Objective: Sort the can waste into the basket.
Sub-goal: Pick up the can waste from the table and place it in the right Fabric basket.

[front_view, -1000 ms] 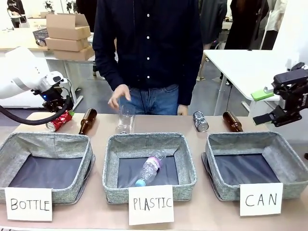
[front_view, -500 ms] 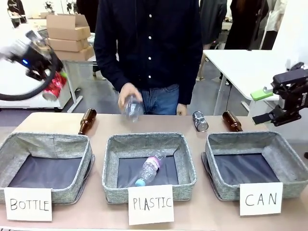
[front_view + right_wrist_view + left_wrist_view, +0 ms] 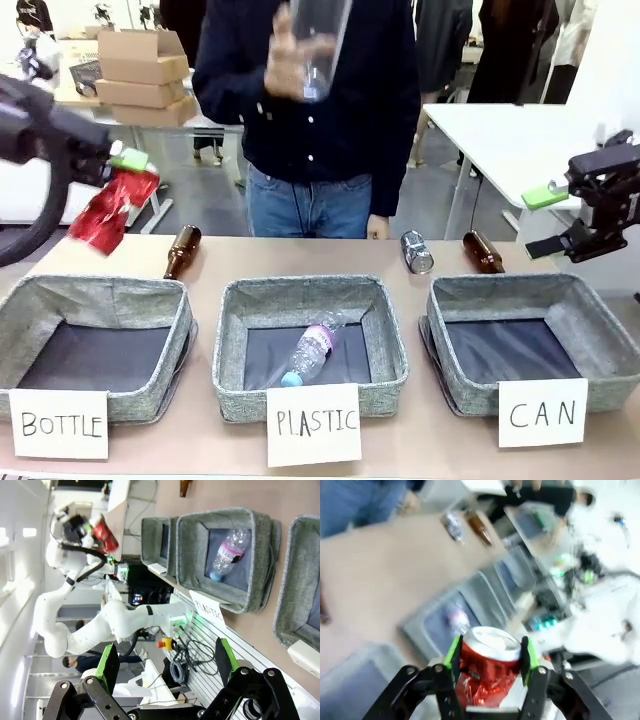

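Where it hangs above the table's [image 3: 200,262] far-left corner, the left gripper [image 3: 490,651] pinches the red can [image 3: 487,672] between both pads. The right gripper [image 3: 165,658] stands spread, empty; the grey can [image 3: 416,251] lies at the far edge beyond the CAN basket [image 3: 590,300].

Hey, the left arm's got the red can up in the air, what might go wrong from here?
The dented red metal can hangs in the left hand, far from the grey fabric basket labelled CAN; a slip on the way could drop it into a wrong basket. The person's hand holds a clear plastic bottle high over the middle, so a crossing arm might meet it. The open right hand beside that basket may block the approach.
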You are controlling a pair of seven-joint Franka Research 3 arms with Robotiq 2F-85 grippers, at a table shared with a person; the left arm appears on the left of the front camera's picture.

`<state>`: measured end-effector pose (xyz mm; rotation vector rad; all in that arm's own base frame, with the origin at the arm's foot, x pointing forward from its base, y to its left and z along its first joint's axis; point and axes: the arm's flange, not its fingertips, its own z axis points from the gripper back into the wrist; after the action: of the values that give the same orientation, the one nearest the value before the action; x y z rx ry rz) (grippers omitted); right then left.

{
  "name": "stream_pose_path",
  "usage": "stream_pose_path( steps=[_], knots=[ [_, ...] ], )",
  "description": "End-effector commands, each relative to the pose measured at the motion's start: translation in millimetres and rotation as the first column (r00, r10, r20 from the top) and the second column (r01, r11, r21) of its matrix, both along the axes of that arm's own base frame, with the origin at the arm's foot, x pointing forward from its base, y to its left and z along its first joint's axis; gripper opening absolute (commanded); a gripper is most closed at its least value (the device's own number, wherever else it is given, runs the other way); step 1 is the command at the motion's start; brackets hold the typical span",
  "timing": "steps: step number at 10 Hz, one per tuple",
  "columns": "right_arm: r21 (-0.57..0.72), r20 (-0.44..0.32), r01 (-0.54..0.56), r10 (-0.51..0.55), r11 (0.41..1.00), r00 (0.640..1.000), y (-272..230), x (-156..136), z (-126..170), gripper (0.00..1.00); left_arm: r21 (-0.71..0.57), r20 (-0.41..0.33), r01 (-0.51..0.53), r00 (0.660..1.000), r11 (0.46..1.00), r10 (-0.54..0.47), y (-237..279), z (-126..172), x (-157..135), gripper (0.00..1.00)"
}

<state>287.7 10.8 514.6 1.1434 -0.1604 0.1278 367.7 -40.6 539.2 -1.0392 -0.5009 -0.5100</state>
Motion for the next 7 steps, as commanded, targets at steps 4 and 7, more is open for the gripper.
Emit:
stream_pose_path(
  steps=[4, 7],
  knots=[
    [0.026, 0.028, -0.009, 0.008, 1.0, 1.0, 2.7, 3.4, 1.0, 1.0, 0.045, 0.029, -0.121, 0.992, 0.992, 0.12, 7.4, 20.8, 26.2, 0.03],
    [0.026, 0.028, -0.009, 0.008, 1.0, 1.0, 2.7, 3.4, 1.0, 1.0, 0.02, 0.16, 0.255, 0.954, 0.967, -0.254, -72.4, 7.2, 24.6, 0.56]
  ],
)
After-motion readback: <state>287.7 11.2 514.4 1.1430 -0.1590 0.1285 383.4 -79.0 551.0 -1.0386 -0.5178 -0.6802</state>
